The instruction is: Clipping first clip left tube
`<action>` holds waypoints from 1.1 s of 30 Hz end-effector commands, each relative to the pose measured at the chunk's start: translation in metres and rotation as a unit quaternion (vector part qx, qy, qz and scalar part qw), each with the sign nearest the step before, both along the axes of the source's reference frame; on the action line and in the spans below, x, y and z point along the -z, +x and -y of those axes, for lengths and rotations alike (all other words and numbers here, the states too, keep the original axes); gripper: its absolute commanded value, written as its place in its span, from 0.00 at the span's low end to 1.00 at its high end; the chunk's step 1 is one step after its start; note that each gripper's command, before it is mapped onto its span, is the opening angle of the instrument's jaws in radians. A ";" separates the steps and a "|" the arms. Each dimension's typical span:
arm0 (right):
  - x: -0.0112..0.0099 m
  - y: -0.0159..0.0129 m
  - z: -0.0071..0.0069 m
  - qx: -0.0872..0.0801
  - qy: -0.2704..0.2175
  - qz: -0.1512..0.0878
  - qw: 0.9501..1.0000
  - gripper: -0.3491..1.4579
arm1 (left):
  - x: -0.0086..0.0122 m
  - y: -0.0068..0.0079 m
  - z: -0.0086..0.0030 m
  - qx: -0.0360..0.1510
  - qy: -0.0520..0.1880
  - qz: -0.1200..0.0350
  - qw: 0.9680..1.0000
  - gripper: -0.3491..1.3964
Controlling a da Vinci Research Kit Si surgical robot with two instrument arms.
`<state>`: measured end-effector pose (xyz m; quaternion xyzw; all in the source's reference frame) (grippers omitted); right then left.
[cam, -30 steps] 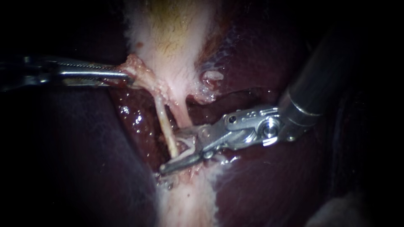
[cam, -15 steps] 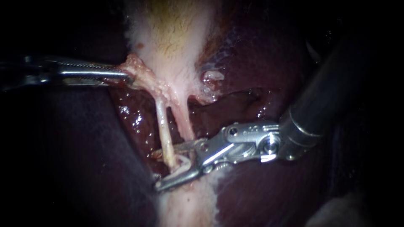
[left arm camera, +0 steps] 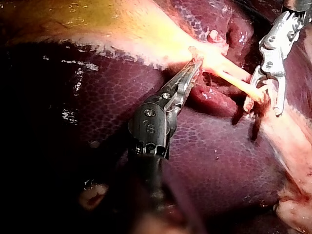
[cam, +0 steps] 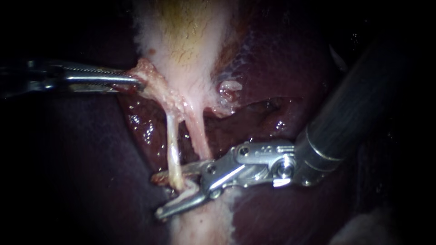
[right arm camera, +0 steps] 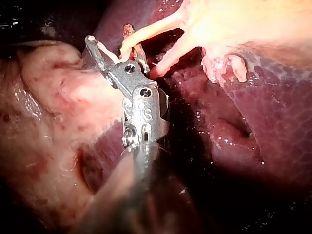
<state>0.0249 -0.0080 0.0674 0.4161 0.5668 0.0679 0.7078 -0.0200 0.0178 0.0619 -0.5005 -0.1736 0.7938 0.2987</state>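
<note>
The left tube [cam: 171, 140] is thin and pale and runs down from the gallbladder [cam: 190, 41], with the thicker right tube [cam: 199, 136] beside it. My right instrument [cam: 160, 195] comes in from the right with its jaws open. The left tube's lower end lies in the gap between them, against a white clip [cam: 190, 190] seated in the jaws. My left instrument [cam: 136, 82] is shut on the tissue at the gallbladder's lower end and holds it to the left. The left wrist view shows that grip [left arm camera: 194, 66], and the right wrist view shows the open jaws [right arm camera: 113, 43] straddling the tube [right arm camera: 146, 32].
Dark red liver [cam: 272, 68] surrounds the tubes on both sides. A pale band of tissue [cam: 200, 222] runs down below the right instrument's jaws. A small pale nub [cam: 229, 86] sits on the liver right of the gallbladder's lower end.
My right instrument has slid left and down, bringing its open jaws across the left tube's lower end. The tube has bent slightly left. The left instrument has held still.
</note>
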 end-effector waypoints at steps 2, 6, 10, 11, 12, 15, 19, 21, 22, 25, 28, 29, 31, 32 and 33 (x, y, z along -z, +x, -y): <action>-0.0002 0.0003 0.0001 0.000 0.000 0.000 1.000 0.43 | 0.0000 0.0000 0.0000 0.000 0.000 0.000 1.000 0.00; -0.0003 0.0005 0.0001 0.000 -0.001 0.001 1.000 0.41 | 0.0000 -0.0001 0.0000 0.000 0.000 0.000 1.000 0.00; -0.0004 0.0004 0.0000 0.002 -0.003 0.006 1.000 0.36 | 0.0000 -0.0001 0.0000 0.000 0.000 0.000 1.000 0.00; -0.0004 0.0003 0.0000 0.003 -0.003 0.007 1.000 0.34 | 0.0000 -0.0001 0.0000 0.000 0.000 0.000 1.000 0.00; -0.0005 0.0002 -0.0001 0.005 -0.005 0.010 1.000 0.31 | 0.0000 -0.0001 0.0000 0.000 0.000 0.000 1.000 0.00; -0.0005 -0.0001 -0.0003 0.006 -0.009 0.018 1.000 0.24 | 0.0000 -0.0001 0.0000 0.000 0.000 0.000 1.000 0.00; -0.0007 -0.0003 -0.0006 0.003 -0.010 0.021 1.000 0.17 | 0.0000 -0.0001 0.0000 0.000 0.000 0.000 1.000 0.00; -0.0007 -0.0004 -0.0007 0.002 -0.010 0.021 1.000 0.12 | 0.0000 -0.0001 0.0000 0.000 0.000 0.000 1.000 0.00; -0.0007 -0.0004 -0.0007 0.002 -0.010 0.021 1.000 0.10 | 0.0000 -0.0001 0.0000 0.000 0.000 0.000 1.000 0.00; -0.0007 -0.0007 -0.0007 0.006 -0.013 0.027 1.000 0.00 | 0.0000 -0.0001 0.0000 0.000 0.000 0.000 1.000 0.00; -0.0007 -0.0007 -0.0008 0.016 -0.022 0.046 0.999 0.00 | 0.0000 -0.0001 0.0000 0.000 0.000 0.000 1.000 0.00; -0.0007 -0.0008 -0.0008 0.020 -0.025 0.052 0.998 0.00 | 0.0000 -0.0001 0.0000 0.000 0.000 0.000 1.000 0.00; -0.0007 -0.0010 -0.0008 0.021 -0.026 0.054 0.998 0.00 | 0.0000 -0.0001 0.0000 0.000 0.000 0.000 1.000 0.00; -0.0007 -0.0010 -0.0008 0.021 -0.026 0.054 0.998 0.00 | 0.0000 -0.0001 0.0000 0.000 0.000 0.000 1.000 0.00; -0.0008 -0.0011 -0.0008 0.021 -0.026 0.054 0.998 0.00 | 0.0000 -0.0001 0.0000 0.000 0.000 0.000 1.000 0.00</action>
